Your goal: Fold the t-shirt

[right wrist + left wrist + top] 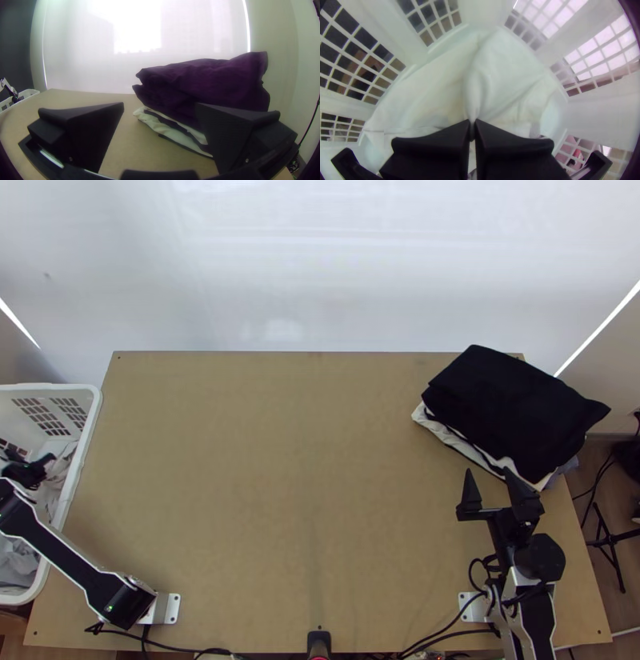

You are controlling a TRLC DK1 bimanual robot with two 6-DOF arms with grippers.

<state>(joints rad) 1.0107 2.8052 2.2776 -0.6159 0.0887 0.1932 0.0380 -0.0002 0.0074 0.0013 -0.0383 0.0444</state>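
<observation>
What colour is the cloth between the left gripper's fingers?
White; the left wrist view shows this cloth best.

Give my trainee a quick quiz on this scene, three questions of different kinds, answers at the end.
1. Multiple choice: the left black gripper is shut on
a) dark cloth
b) white cloth inside the white plastic basket
c) nothing

2. True or false: the right black gripper has its fingers apart.

3. Fill in: the stack of folded cloth sits toward the light wooden table's far ____ corner.

Key: 1 b; 2 true; 3 right
</observation>
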